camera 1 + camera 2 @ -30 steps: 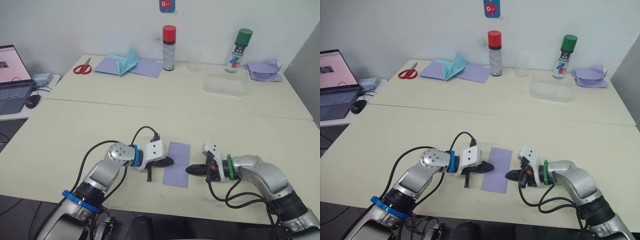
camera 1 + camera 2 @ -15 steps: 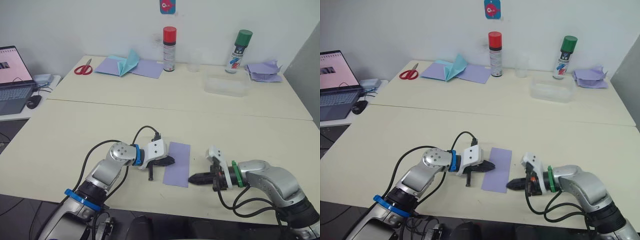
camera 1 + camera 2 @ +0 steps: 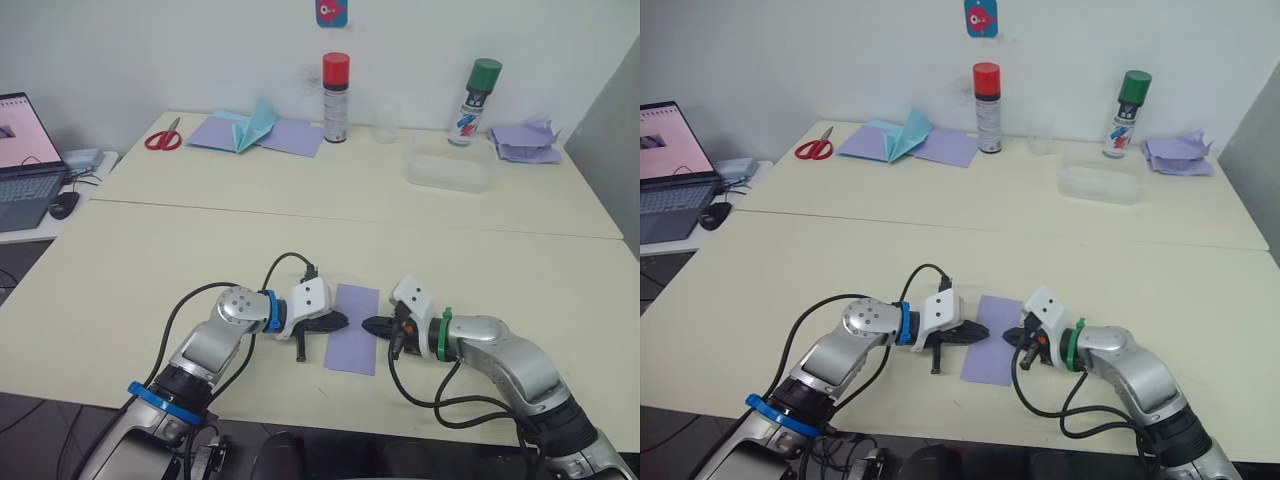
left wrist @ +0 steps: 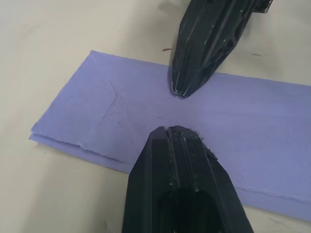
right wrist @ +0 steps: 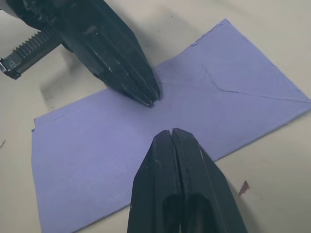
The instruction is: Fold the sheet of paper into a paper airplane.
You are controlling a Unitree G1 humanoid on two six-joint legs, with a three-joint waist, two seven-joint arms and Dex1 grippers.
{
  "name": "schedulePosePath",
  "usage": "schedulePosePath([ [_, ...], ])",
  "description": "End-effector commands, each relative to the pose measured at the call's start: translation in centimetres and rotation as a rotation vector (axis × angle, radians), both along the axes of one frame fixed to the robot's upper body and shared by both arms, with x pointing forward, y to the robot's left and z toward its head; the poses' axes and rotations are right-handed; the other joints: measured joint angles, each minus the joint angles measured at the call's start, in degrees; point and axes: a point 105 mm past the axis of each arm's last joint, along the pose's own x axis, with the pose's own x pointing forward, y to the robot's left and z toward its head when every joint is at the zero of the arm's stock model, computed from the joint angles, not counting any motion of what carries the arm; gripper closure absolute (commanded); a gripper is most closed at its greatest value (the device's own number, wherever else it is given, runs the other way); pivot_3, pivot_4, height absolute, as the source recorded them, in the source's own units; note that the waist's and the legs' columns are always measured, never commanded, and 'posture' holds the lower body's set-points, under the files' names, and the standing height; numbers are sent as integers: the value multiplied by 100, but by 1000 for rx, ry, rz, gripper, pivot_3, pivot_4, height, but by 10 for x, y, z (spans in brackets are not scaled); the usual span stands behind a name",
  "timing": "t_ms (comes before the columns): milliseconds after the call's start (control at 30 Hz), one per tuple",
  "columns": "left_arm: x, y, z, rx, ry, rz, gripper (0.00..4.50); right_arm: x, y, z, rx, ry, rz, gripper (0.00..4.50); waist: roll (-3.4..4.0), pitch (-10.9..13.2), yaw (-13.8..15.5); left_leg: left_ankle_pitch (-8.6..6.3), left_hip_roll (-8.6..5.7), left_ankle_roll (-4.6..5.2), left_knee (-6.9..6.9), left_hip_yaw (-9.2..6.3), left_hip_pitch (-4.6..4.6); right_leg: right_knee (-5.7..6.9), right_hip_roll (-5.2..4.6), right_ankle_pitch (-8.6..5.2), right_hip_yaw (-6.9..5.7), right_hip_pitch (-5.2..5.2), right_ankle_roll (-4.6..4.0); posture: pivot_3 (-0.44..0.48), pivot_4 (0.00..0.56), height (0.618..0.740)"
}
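In the lower middle of the head views, the sheet of paper (image 3: 352,327) lies flat on the pale counter (image 3: 420,250), folded into a narrow lavender strip with faint diagonal crease lines near one end and its layered edges slightly offset along one long side. The left end effector (image 3: 340,321) comes in from the left of the frame and rests its tip on the strip's left edge, its two black fingers pressed together with nothing between them. The right end effector (image 3: 368,325) reaches in from the right, its fingers likewise pressed together into a single point that sits at the strip's right edge. In the wrist views the two closed tips face each other across the middle of the strip, near one another but apart, each over the lavender surface. Toward the upper part of the frame, well apart from the strip, stand a red-capped spray can (image 3: 336,83) and a green-capped spray can (image 3: 474,88), with a clear plastic container (image 3: 450,170) lying near the green one. Purple sheets with a teal peaked piece (image 3: 256,127) lie at upper left beside red-handled scissors (image 3: 164,135), and a wrinkled heap of purple papers (image 3: 525,142) sits at upper right. A laptop (image 3: 24,158) shows at the left edge.
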Motion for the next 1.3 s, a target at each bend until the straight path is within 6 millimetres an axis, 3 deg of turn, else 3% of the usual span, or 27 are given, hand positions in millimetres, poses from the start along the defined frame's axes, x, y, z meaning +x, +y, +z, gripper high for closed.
schedulePosePath([
  [33, 8, 24, 11, -43, 49, 128, 4500, 0, -8, -14, -52, 36, -24, 4477, 0, 1, -3, 0, 1, 0, -1, 0, -1, 1, 1, 0, 0, -2, 0, 0, 150, 740],
  [133, 9, 36, 23, -71, 58, 173, 4500, 3, -9, -14, -44, 37, -35, 4477, 1, 7, -9, 0, 4, -1, -2, 1, -5, 1, 2, 0, -1, -11, 0, 0, 150, 740],
  [267, 2, 43, 20, -57, 74, 187, 4500, 7, -11, -14, -43, 37, -40, 4477, 0, 8, -8, 0, 2, -1, -2, 5, -5, 1, 0, 0, 3, -11, 0, 0, 150, 740],
  [900, 0, 7, 12, -86, 75, 121, 4500, 12, -15, -11, -34, 38, -56, 4477, -3, 12, 5, 1, -2, -2, -1, 6, -8, 1, -1, 1, 6, -14, -1, 0, 150, 740],
  [1300, 3, -2, 18, -85, 71, 56, 4500, 10, -17, -12, -31, 45, -78, 4477, -5, 13, 13, 1, -6, -3, -1, 6, -11, 0, -3, 0, 7, -13, -1, 0, 150, 740],
])
